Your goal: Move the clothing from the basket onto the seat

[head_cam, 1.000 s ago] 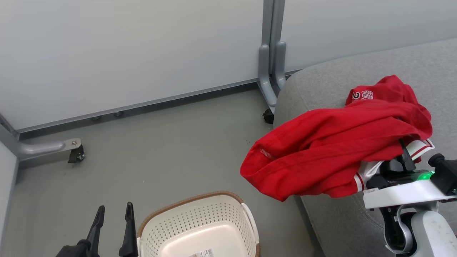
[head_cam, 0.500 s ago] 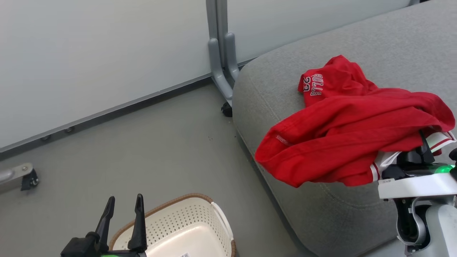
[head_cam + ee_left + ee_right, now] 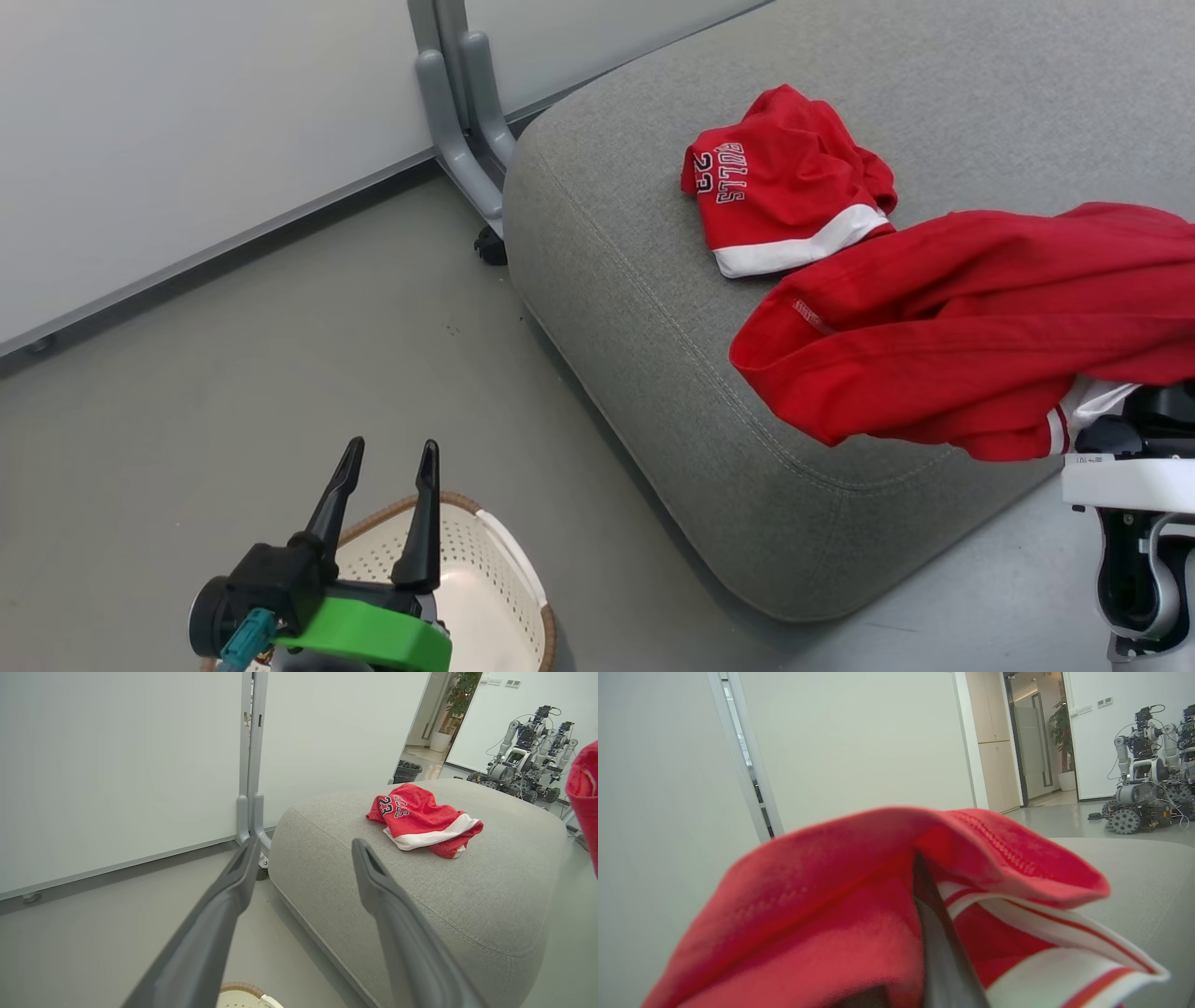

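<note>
Your right gripper (image 3: pixel 927 896) pinches a red garment (image 3: pixel 952 336) above the seat (image 3: pixel 635 280), at its near edge; red shorts (image 3: pixel 784 187) lie on the seat. Your left gripper (image 3: pixel 392 450), spread, hovers over the basket (image 3: pixel 485 579) beside it.

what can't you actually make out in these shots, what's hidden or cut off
Cream-white perforated plastic basket: head view, its inside is mostly covered by the open left gripper and cut by the bottom edge, so any leftover clothing is unknowable.
Large red soft garment: head view, right edge cuts it off.
Right gripper: right wrist view, the garment's blurred folds bury its fingertips.
</note>
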